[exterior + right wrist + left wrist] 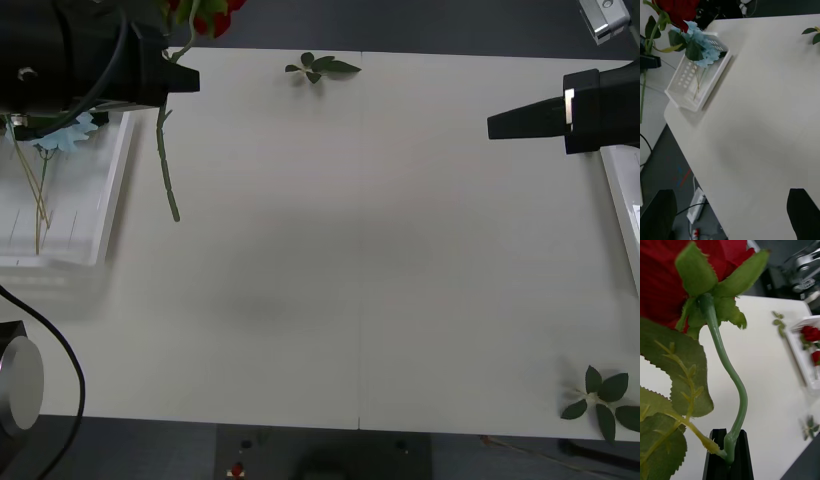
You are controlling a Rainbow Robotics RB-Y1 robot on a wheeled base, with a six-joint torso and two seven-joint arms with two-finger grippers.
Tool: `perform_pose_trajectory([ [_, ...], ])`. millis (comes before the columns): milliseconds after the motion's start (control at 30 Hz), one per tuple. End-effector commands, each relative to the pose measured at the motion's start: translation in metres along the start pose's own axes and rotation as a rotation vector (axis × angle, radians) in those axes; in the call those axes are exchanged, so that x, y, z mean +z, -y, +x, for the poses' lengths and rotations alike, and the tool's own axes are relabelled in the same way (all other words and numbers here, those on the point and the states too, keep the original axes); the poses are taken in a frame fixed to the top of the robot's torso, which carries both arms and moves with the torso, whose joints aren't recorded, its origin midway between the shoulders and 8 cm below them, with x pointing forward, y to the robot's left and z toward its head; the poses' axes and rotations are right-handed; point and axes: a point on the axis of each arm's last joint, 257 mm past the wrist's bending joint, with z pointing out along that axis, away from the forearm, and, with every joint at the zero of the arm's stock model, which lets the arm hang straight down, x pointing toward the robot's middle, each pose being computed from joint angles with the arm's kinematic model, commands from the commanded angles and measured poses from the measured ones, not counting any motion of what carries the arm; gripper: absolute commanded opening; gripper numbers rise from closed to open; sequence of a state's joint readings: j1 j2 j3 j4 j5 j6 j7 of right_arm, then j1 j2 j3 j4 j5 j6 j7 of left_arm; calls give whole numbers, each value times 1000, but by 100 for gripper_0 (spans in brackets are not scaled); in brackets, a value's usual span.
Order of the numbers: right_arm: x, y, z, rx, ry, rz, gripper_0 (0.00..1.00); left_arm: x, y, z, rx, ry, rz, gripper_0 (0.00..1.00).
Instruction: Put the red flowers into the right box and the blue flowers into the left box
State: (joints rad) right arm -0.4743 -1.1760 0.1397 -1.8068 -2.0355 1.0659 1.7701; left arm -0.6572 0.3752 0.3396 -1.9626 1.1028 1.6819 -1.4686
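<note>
Clamped tight, the left gripper's (pixel 190 80) black jaws pinch the green stem of a rose (pixel 673 281) at about 10 o'clock on the table (pixel 360 250). From the front the stem (pixel 166 165) hangs down below the fingers, its tip high above the tabletop just beside the left box (pixel 105 215), and the red bloom (pixel 205 15) pokes up above the arm at the top edge. In the left wrist view the stem (pixel 728 367) curves up out of the shut fingertips (pixel 728 457), with toothed green leaves (pixel 681 382) beside it and the bloom at the top.

Right gripper (pixel 495 124) hovers at roughly 2 o'clock, pointing in toward the table's middle. Its own camera shows the two dark fingers (pixel 801 213) wide apart at the corners, nothing between them.

Blue flowers (pixel 65 132) lie in the left box, pale clusters at the far end and thin stems running toward the near end; the right wrist view shows them in the ribbed tray (pixel 685 86) too.

Right box (pixel 622 205) is a thin white edge at 3 o'clock. The left wrist view shows red roses (pixel 810 335) lying in that box (pixel 797 352).

Loose leaf sprigs sit at 12 o'clock (pixel 318 68) and at 5 o'clock (pixel 603 398).

No readable writing or brand marks anywhere, as far as I can tell.
</note>
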Motion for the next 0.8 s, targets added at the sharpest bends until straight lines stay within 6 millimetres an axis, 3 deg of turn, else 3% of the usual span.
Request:
perform_pose_trajectory([
  [33, -9, -13, -17, 11, 53, -57, 86, -5, 32, -15, 126, 69, 180, 0],
  [167, -2, -24, -17, 56, 83, -129, 86, -5, 54, -29, 173, 162, 323, 0],
  [333, 14, -34, -9, 105, 105, -204, 86, 11, 85, -48, 222, 321, 498, 0],
  [600, 40, -32, 3, 103, 138, -213, 86, 41, 110, -36, 308, 393, 612, 0],
  [800, 71, -50, 8, 114, 182, -223, 86, 69, 125, -33, 319, 437, 598, 0],
])
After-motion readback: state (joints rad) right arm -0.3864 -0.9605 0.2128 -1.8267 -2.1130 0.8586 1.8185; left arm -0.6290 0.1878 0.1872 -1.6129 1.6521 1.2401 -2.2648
